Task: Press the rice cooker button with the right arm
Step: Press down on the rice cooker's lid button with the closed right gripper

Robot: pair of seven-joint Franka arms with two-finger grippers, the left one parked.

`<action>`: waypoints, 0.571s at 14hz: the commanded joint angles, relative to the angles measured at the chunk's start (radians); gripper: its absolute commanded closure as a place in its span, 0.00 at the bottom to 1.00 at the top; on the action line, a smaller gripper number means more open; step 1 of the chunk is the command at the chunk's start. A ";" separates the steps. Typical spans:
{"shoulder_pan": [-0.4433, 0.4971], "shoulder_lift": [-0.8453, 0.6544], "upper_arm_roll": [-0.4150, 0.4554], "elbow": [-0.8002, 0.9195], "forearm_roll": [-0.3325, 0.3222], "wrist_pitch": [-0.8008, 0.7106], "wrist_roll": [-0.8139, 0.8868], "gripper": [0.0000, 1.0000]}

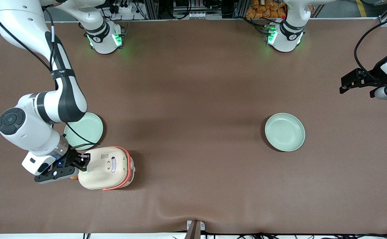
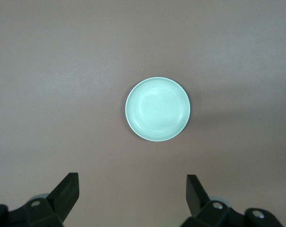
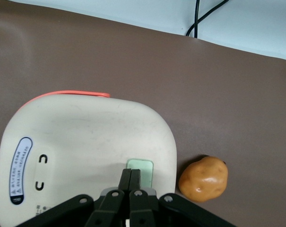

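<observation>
1. The rice cooker (image 1: 106,168) sits close to the bench's front edge, toward the working arm's end. The right arm (image 1: 44,109) reaches down over it, and the gripper (image 3: 130,185) has its two fingers pinched together into a single tip, holding nothing.

2. In the right wrist view that tip is at the near edge of the button (image 3: 140,171), the pale green pad in the cream lid. I judge the approach done and the press itself just starting or just about to; whether the tip already bears on the pad is hard to tell from this angle.

3. The cooker looks closed, the lid smooth and cream, with an oval blue-printed label (image 3: 19,170) and an orange-red handle (image 1: 124,166) arching around the body.

4. A potato (image 3: 203,178) lies on the bench just beside the cooker, apart from it.

5. Farther from the front edge, one green plate (image 1: 86,130) lies partly under the arm; a second plate (image 1: 284,131) lies toward the parked arm's end.
</observation>
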 commanded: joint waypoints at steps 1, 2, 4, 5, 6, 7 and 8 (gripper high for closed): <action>-0.012 0.013 0.007 0.014 -0.006 0.011 -0.028 1.00; -0.013 0.014 0.007 0.013 -0.006 0.011 -0.028 1.00; -0.013 0.014 0.007 0.010 -0.001 0.011 -0.027 1.00; -0.013 0.014 0.007 0.010 -0.001 0.011 -0.027 1.00; -0.013 0.016 0.005 0.008 0.000 0.011 -0.027 1.00; -0.013 0.020 0.005 0.008 0.000 0.011 -0.027 1.00; -0.013 0.023 0.005 0.008 -0.001 0.011 -0.027 1.00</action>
